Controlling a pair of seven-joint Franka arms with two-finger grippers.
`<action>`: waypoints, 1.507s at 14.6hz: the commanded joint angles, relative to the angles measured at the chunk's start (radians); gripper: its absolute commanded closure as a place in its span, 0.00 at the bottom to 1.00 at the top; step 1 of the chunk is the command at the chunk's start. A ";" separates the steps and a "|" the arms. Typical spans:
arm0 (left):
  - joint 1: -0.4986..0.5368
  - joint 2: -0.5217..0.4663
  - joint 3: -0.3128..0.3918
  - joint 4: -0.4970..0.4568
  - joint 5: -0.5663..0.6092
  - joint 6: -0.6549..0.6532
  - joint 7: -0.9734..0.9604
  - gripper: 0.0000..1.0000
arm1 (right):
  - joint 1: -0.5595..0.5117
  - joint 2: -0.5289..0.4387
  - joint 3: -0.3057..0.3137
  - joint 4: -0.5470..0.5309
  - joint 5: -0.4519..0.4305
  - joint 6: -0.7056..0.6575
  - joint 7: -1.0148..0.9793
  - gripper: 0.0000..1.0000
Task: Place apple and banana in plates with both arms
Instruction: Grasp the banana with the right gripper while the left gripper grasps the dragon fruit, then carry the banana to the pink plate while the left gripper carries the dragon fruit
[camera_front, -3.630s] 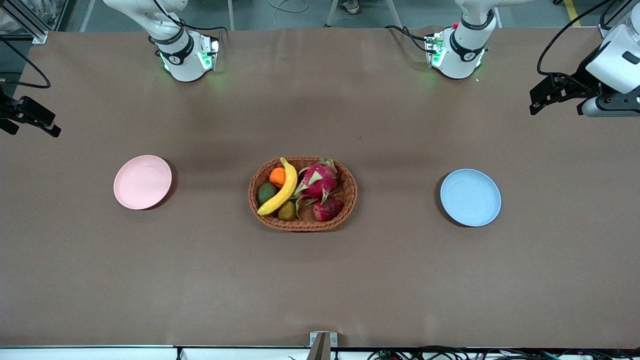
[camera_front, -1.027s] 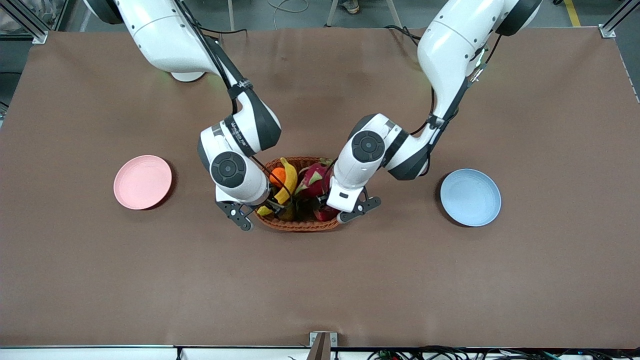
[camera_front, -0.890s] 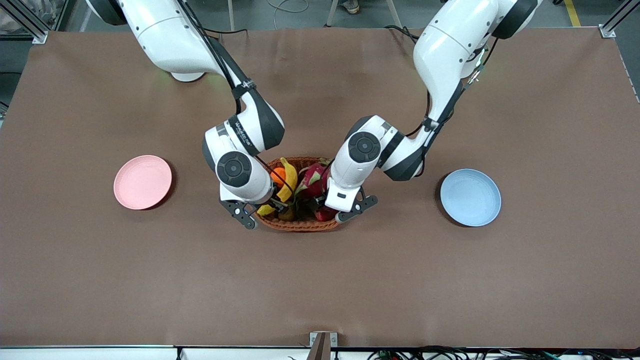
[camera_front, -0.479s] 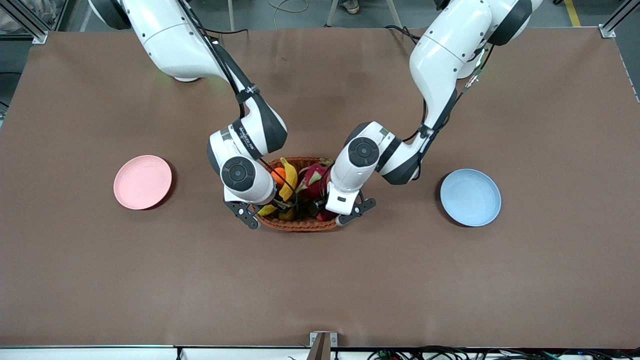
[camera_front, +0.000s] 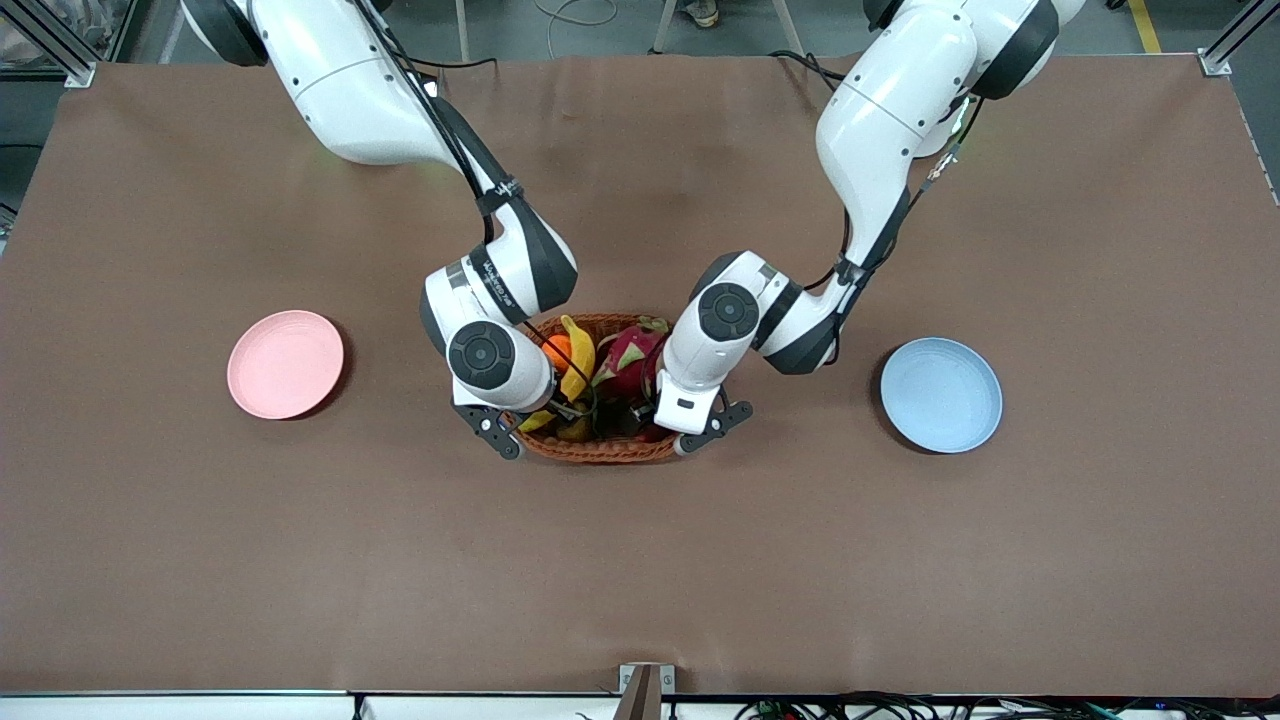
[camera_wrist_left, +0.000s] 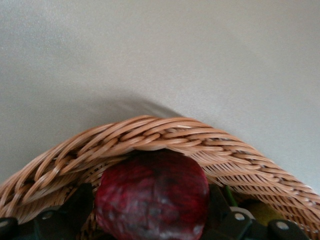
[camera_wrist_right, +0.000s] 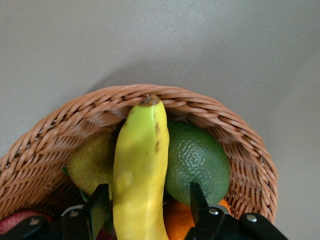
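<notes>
At the middle of the worktop (camera_front: 200, 560) sits an oval wicker basket (camera_front: 600, 450), and both arms reach down into it. The left tool (camera_wrist_left: 150, 225) is low inside the basket at the end toward the left arm; its dark fingers (camera_wrist_left: 70, 210) stand apart on either side of the apple (camera_wrist_left: 152, 197), which lies against the basket's woven wall, and whether they touch the fruit cannot be told. The right tool (camera_wrist_right: 145, 212) is low at the basket's other end, its fingers (camera_wrist_right: 199, 202) spread wide on either side of the banana (camera_wrist_right: 140, 170) with gaps showing, so nothing is gripped. The banana lies over an avocado (camera_wrist_right: 197, 160) and a yellow-green fruit (camera_wrist_right: 90, 162), its dark tip against the basket rim, with an orange (camera_front: 556, 350) beside it. A dragon fruit (camera_front: 632, 352) lies between the two tools. The pink plate (camera_front: 285, 364) lies bare toward the right arm's end, well apart from the basket; the blue plate (camera_front: 941, 394) lies bare toward the left arm's end.
</notes>
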 joint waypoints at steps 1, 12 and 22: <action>-0.009 0.017 0.005 0.024 0.011 0.006 -0.016 0.05 | 0.010 0.017 -0.007 0.017 0.025 0.010 0.005 0.30; 0.050 -0.167 0.008 0.022 0.025 -0.106 -0.040 0.32 | 0.027 0.017 -0.007 0.038 0.025 0.010 -0.001 0.30; 0.318 -0.391 0.005 -0.194 0.066 -0.280 0.401 0.31 | 0.027 0.023 -0.007 0.037 0.025 0.007 -0.010 0.55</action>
